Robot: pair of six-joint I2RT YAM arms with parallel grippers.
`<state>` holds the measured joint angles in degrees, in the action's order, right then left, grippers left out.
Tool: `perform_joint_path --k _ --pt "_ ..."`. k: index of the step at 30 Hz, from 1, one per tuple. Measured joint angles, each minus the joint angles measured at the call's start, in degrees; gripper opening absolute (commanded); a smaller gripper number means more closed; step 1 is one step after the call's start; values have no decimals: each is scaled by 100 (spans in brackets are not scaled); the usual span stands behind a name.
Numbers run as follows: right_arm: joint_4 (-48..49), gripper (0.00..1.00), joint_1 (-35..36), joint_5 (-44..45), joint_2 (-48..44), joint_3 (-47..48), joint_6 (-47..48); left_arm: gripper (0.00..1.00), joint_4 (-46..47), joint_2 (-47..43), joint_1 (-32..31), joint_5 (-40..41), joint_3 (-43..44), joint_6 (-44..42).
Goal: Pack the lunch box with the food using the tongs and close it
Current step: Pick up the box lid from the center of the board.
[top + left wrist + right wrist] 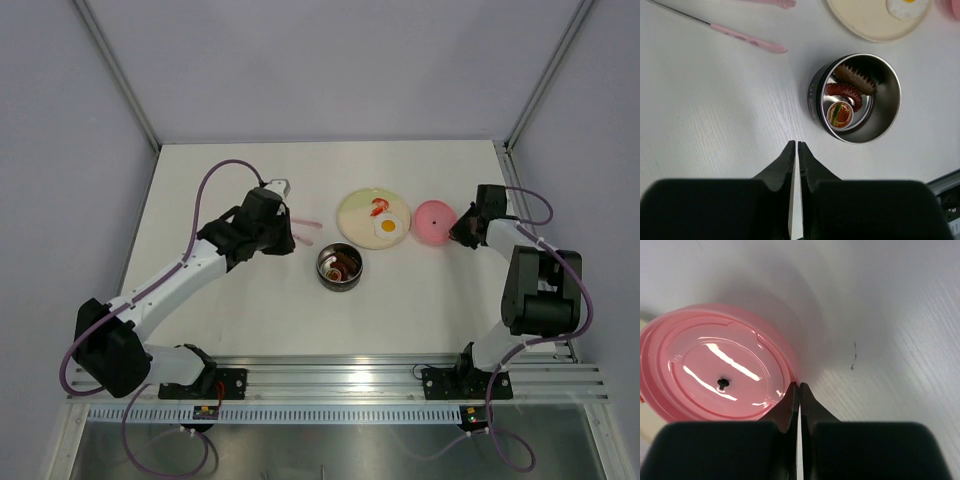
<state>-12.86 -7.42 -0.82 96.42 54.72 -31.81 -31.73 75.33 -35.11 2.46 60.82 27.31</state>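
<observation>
- R gripper: jaws were pressed together, tips right at the rim of the lid. Couldn't tell if the rim was pinched or just touched.
- Lid lay flat on the table, just left of the R gripper, btw it & the plate.
- L gripper: jaws nearly together w/ only a thin slit, nothing in them.
- Tongs lay on the table out past the L gripper's tips, apart from it. Their long axis ran about left-right across the table. L arm was much nearer to them.
- Bowl stood open near the middle, closer to the arm bases than the plate was. Inside: a dark red piece, a brown ridged piece & a small round piece.
- Egg & a small red bit lay on the plate, not in the bowl.
- Guess: packing wasn't done yet. To close, the lid must go left & a bit toward the bases, past the plate, to reach the bowl. R arm was the near one for that. A hold on the thin rim could slip.
</observation>
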Motion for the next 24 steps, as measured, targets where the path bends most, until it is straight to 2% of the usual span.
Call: perform_joint_path --k 1,4,5,7,8,10,14,20,24 --pt "-61 0 0 -4 -186 -52 -7 22 -22 -15 7 11 66 -11" --pt "-199 0 0 -11 -979 -258 -22 39 -101 -31 20 20 341 -61" --pt "-249 0 0 -15 -1287 -330 -35 50 -151 -31 28 28 466 -76" --pt "-323 0 0 -33 -1849 -431 -46 65 -177 -52 44 31 671 -125" --pt "-361 0 0 -83 -2144 -470 -55 77 -184 -74 61 24 743 -116" --pt "-354 0 0 -334 -2656 -531 -63 84 -197 -146 118 -52 844 -131" --pt "-367 0 363 -780 -3324 -555 -94 89 -225 -247 299 -463 981 -83" --pt "-525 0 1888 -1305 -3620 -540 -142 88 55 -251 527 -1567 1040 149" --pt "-564 0 2122 -1698 -3731 -570 -234 86 673 -299 573 -2328 787 507"
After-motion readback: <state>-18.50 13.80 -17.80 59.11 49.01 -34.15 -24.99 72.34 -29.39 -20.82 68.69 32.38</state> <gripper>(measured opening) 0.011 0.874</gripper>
